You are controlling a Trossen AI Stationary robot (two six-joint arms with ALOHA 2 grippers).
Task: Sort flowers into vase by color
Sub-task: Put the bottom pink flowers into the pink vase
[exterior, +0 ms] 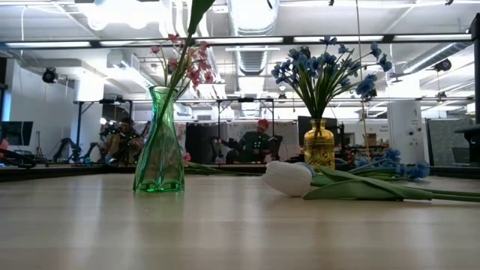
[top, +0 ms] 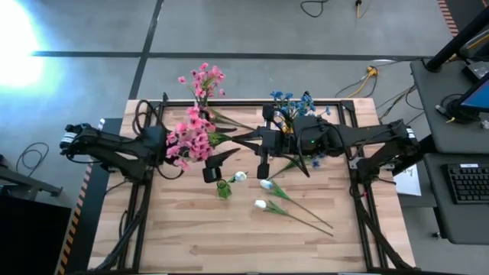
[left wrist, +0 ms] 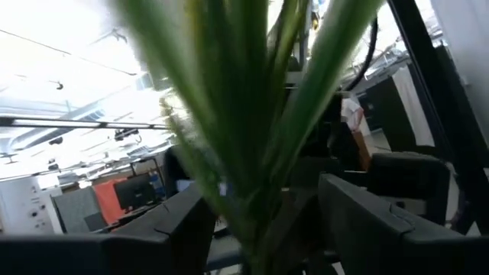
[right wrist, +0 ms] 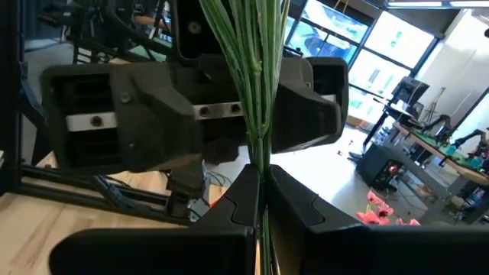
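From the high view I see my left gripper [top: 212, 169] near the middle of the table, just beside the pink bunch [top: 191, 136], and my right gripper [top: 264, 156] facing it from the other side. Between them runs a green stem [top: 237, 138], with its long axis across the table from left to right. White flowers [top: 263, 185] lie flat on the wood toward the front edge, and a small green vase [top: 223, 189] stands near them, closest to the left gripper.

In the low view, a tall green vase [exterior: 159, 142] stands in front of pink blossoms and a yellow vase [exterior: 319, 144] has blue ones. A white flower [exterior: 289, 178] lies on its side.

In the left wrist view, green stems [left wrist: 260, 114] pass between the spread fingers [left wrist: 382, 221]; I cannot tell if they touch.

In the right wrist view, the fingers [right wrist: 306, 210] are pressed together, pinching the stems [right wrist: 256, 84], which stand upright. I judge that the right arm carries the bunch and the left only receives it.
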